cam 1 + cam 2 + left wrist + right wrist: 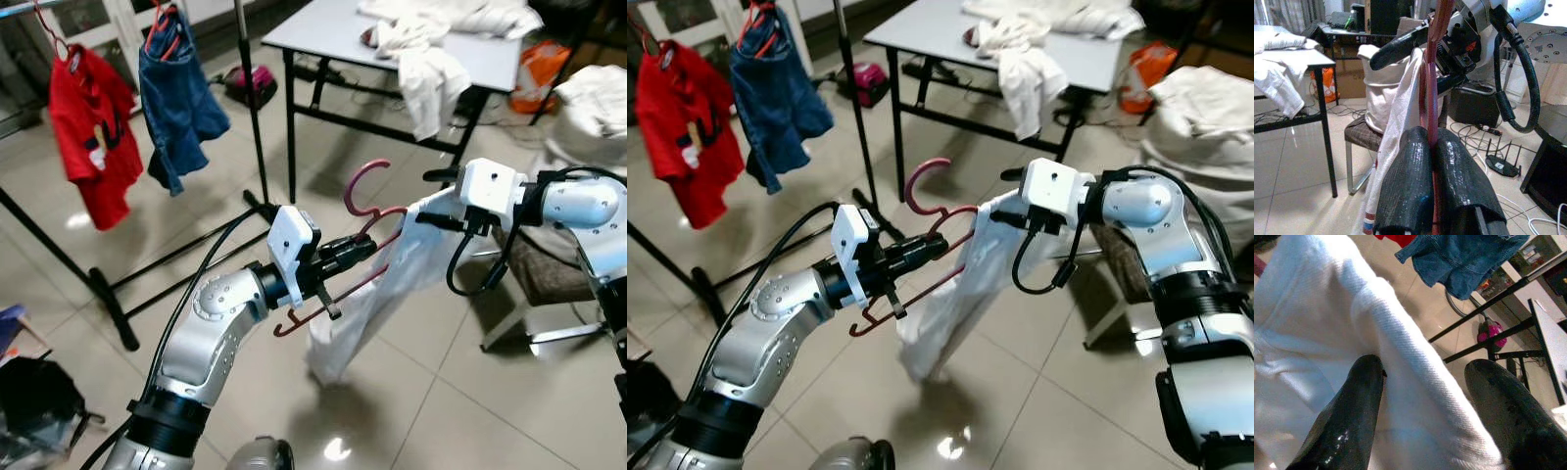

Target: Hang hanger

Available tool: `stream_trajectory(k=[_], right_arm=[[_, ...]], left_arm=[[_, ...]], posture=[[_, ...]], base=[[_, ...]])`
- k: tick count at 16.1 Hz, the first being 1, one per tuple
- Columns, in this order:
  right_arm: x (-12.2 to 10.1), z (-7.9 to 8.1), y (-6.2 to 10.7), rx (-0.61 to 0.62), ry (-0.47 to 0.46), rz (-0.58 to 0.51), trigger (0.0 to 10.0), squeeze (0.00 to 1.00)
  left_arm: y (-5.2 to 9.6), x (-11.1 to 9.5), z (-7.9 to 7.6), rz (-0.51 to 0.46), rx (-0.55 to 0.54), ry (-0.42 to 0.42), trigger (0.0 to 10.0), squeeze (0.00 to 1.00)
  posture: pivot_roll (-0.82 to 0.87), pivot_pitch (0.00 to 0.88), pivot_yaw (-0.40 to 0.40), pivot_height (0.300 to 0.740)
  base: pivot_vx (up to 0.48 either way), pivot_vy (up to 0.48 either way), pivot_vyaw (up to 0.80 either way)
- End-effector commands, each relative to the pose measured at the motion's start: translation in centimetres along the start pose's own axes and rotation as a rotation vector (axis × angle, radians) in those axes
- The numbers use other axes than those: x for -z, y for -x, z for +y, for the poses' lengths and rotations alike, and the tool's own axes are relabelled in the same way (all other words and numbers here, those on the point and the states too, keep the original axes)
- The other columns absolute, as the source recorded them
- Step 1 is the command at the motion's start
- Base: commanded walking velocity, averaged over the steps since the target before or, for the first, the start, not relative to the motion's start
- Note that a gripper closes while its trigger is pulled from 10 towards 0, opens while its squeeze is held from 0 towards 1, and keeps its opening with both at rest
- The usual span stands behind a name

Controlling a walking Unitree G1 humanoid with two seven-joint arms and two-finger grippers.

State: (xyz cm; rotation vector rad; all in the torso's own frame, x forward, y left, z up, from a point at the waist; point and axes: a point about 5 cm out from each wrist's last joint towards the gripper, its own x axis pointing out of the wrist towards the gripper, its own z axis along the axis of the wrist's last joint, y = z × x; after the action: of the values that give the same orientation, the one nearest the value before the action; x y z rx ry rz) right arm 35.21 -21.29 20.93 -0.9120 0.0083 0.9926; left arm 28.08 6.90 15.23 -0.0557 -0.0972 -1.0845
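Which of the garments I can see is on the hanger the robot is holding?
The white garment, draped on the dark red hanger between the left gripper and right gripper. The red shirt and denim shorts hang on the rack.

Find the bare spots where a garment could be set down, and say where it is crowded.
Free: the near-left part of the grey table, and floor tiles below the white garment. Crowded: the table's far end under white laundry, and the rack with red shirt and denim shorts.

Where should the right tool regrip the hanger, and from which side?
On the far shoulder arm of the hanger, under the white garment, coming from the robot's right. The left tool already clamps the near arm, and the hook points up, best left free.
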Motion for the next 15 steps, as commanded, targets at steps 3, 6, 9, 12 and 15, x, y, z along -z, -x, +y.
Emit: stream_trajectory(k=[3,6,9,12,15], right_arm=[[0.3,-0.2,0.5,0.015,-0.069,-0.022,0.0,0.0],[0.3,-0.2,0.8,0.024,-0.1,-0.044,0.0,0.0],[0.2,-0.3,0.8,0.051,-0.155,-0.081,0.0,0.0],[0.4,0.2,0.7,0.047,-0.179,-0.089,0.0,0.0],[0.6,0.7,0.5,0.045,-0.219,-0.092,0.0,0.0]], left_arm=[[-0.1,-0.8,-0.1,-0.032,0.01,-0.011,10.0,0.0],[-0.1,-0.7,0.2,-0.026,-0.013,-0.004,10.0,0.0],[-0.2,-0.5,0.3,-0.017,-0.039,-0.011,10.0,0.0],[-0.2,-0.1,0.4,0.002,-0.062,0.018,10.0,0.0],[-0.2,0.3,0.7,0.032,-0.091,0.017,10.0,0.0]], posture=[[-0.08,0.0,0.032,0.74],[-0.08,0.0,0.036,0.74],[-0.08,0.0,0.037,0.74],[-0.08,0.0,0.039,0.74],[-0.08,0.0,0.042,0.74]], base=[[0.0,0.0,0.0],[0.0,0.0,0.0],[0.0,0.0,0.0],[0.0,0.0,0.0],[0.0,0.0,0.0]])
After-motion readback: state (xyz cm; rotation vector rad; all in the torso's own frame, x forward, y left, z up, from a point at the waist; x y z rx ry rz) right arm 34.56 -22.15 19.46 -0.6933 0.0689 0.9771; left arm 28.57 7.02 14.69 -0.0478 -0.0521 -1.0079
